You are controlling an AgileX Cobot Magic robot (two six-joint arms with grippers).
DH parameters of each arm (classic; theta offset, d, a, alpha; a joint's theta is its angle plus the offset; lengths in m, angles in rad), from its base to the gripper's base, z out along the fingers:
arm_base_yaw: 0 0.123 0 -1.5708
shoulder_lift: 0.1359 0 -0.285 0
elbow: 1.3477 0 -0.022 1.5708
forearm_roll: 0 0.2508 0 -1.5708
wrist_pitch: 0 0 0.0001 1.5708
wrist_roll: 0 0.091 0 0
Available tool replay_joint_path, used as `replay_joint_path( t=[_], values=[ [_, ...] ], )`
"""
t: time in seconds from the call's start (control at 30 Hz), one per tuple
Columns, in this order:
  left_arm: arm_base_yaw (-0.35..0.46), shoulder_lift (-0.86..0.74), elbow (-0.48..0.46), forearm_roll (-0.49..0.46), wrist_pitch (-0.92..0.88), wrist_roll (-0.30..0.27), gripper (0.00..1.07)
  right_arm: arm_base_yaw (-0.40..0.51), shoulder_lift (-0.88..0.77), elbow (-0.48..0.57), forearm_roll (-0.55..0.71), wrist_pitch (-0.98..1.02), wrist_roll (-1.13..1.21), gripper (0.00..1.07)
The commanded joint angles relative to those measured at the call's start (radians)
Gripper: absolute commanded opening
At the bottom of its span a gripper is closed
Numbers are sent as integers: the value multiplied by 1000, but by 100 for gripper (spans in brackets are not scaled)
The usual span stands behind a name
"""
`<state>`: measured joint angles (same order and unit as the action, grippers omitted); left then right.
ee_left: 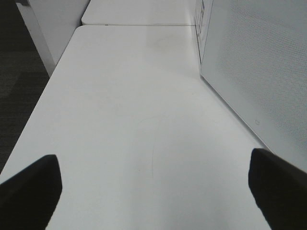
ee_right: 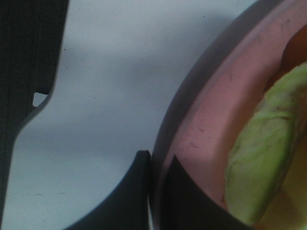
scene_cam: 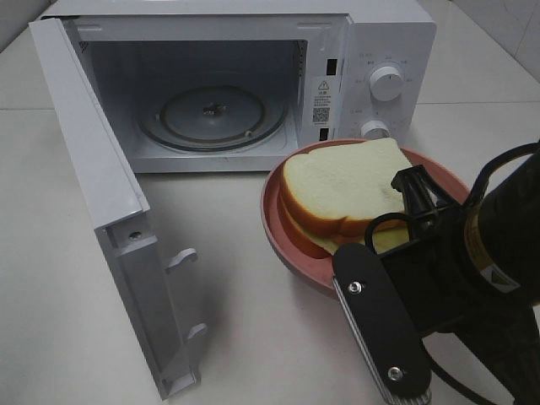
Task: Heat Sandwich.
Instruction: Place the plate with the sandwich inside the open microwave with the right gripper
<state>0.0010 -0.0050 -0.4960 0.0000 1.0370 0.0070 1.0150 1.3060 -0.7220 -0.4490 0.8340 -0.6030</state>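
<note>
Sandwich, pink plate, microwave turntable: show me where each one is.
sandwich [scene_cam: 342, 181]: exterior high view, middle of the top bread slice.
pink plate [scene_cam: 272, 224]: exterior high view, its left rim.
turntable [scene_cam: 181, 118]: exterior high view, bare glass left of its hub.

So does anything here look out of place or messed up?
Nothing is spilled or broken. The only untidy thing is the sandwich on the pink plate: its top slice sits skewed over the lower one, and a green leaf pokes out the side. The microwave door simply stands open.
</note>
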Motion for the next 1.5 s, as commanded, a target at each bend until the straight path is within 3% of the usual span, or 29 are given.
replay_joint_path(
  t=[0.03,0.33,0.57,1.23,1.5],
  values=[
    [3,-25,3,0,-6,-1,105,-49,-2,2,15,-61,-136,0],
    [3,-25,3,0,-6,-1,105,-210,-2,2,89,-119,-452,0],
    [3,-25,3,0,-6,-1,105,-334,-2,2,205,-134,-830,0],
    [3,-25,3,0,-6,-1,105,-354,49,-11,311,-223,-901,0],
    [3,-25,3,0,-6,-1,105,-354,147,-113,334,-249,-928,0]
  ],
)
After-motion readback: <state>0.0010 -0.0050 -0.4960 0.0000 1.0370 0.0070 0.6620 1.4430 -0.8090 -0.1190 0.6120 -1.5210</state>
